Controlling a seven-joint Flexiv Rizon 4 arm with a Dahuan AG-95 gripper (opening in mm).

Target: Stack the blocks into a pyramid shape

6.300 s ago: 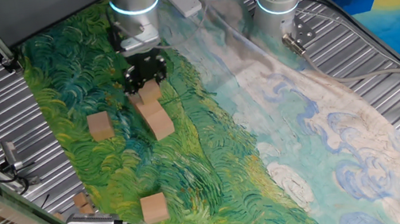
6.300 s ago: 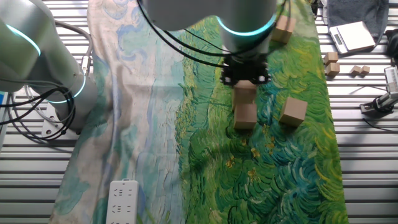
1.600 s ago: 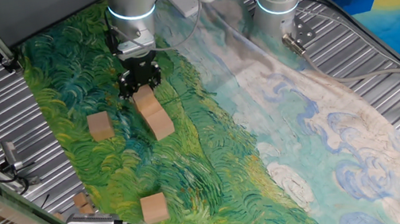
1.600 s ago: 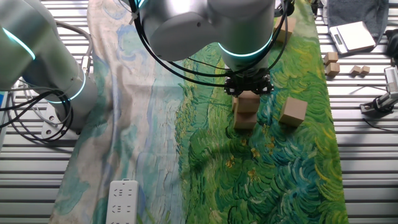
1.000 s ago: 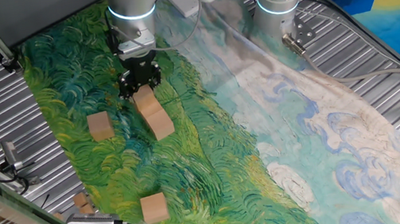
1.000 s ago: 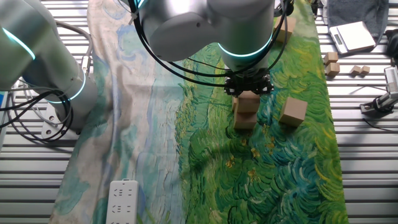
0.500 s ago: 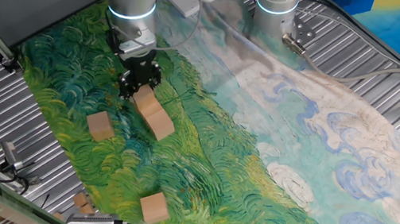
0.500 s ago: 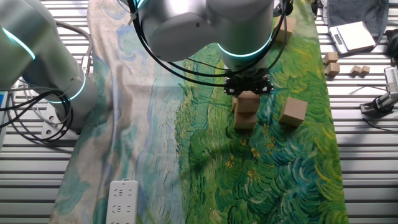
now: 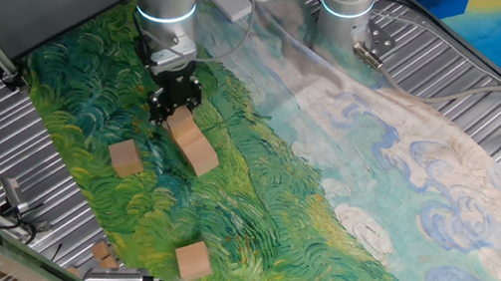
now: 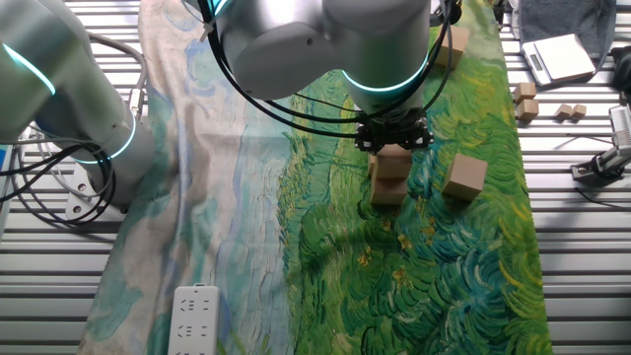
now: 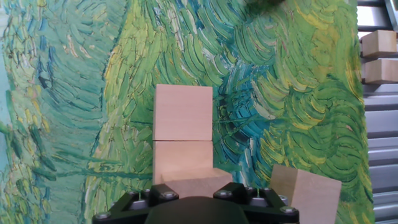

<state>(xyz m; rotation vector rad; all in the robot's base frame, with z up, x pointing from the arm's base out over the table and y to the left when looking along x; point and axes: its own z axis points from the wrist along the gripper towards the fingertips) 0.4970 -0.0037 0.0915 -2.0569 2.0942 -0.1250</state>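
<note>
Hovering low over the painted cloth (image 9: pixel 268 188), the gripper (image 9: pixel 174 100) sits directly above a row of blocks (image 11: pixel 183 112) laid touching end to end (its fingers are hidden, so I cannot tell how wide it is spread or whether it grips anything). Another block (image 9: pixel 126 158) lies just beside the row, and one more (image 9: pixel 193 261) well apart.

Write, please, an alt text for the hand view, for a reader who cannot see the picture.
Seen from above, two wooden blocks lie end to end in a row on a green painted cloth, with a third just beneath the camera. Another block sits apart at lower right, and two more at the far right edge.
</note>
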